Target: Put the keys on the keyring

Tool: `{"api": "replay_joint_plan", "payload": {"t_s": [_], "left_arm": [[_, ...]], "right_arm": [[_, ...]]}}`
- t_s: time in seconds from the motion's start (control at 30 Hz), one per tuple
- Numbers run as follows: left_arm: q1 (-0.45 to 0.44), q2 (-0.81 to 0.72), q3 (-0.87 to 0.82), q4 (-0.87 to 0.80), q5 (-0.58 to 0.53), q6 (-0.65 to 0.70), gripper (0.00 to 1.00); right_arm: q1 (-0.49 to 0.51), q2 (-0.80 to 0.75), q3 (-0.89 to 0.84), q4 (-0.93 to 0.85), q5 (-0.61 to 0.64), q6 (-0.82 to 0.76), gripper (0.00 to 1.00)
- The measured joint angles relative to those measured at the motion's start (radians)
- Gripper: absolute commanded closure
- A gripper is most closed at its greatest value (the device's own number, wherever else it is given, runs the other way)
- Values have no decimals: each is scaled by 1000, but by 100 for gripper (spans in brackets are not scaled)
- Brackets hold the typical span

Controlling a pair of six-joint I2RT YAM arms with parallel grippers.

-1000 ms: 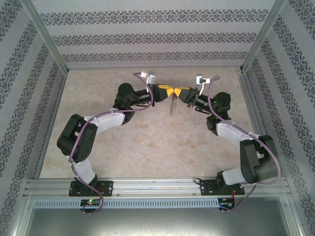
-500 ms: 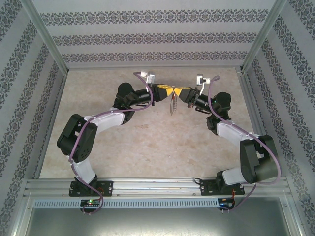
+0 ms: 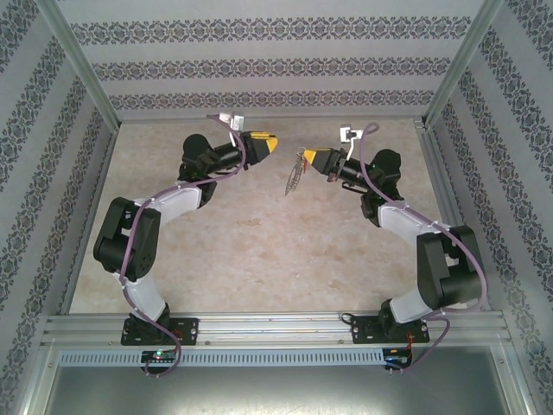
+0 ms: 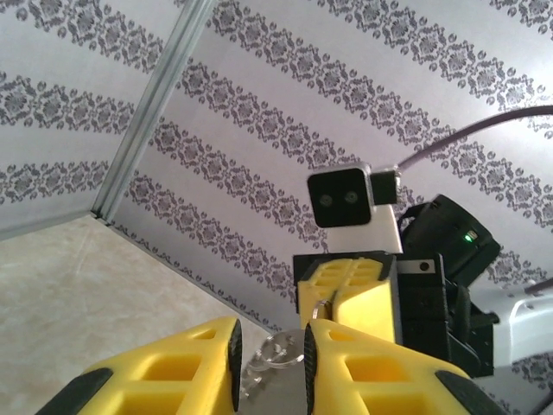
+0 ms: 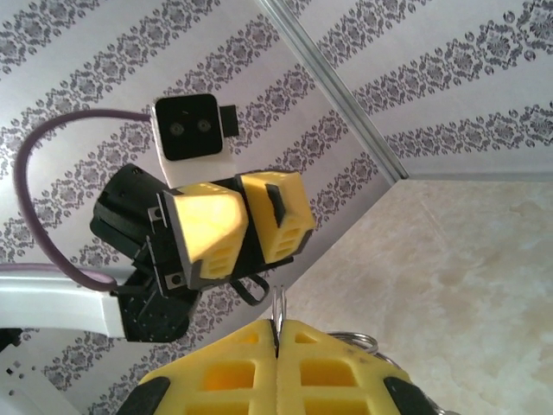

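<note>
- While the keyring (image 3: 295,177) dangles over the table from my right gripper (image 3: 304,156), the top view puts my left gripper (image 3: 275,141) apart from it; the keys are too small to tell.
- Left wrist: my left jaws are slightly spread and pinch nothing.
- Right wrist: my right fingers (image 5: 251,346) are pressed together on the loop's wire. Judgement: grip firmly, hold the loop level, and approach slowly.

Beige mottled tabletop (image 3: 259,259); around it on three sides, pale walls (image 3: 276,60) with dark floral stripes; aluminium posts (image 3: 83,65) at its far corners.
</note>
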Motion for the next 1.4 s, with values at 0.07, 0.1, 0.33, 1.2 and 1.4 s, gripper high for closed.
{"api": "replay_joint_plan", "payload": {"t_s": [0.07, 0.1, 0.33, 1.2, 1.4], "left_arm": [[0, 0, 23, -43, 27, 19, 73], [0, 0, 37, -72, 41, 32, 73], [0, 0, 131, -310, 120, 153, 72], [1, 63, 396, -1024, 156, 610, 64], [1, 96, 419, -1074, 194, 628, 64]], "right_arm": [[0, 18, 29, -29, -17, -18, 100], [0, 29, 46, -42, -27, -29, 100], [0, 97, 158, -157, -79, -99, 100], [21, 92, 288, -697, -29, -479, 100], [23, 92, 288, -674, -70, -471, 100]]}}
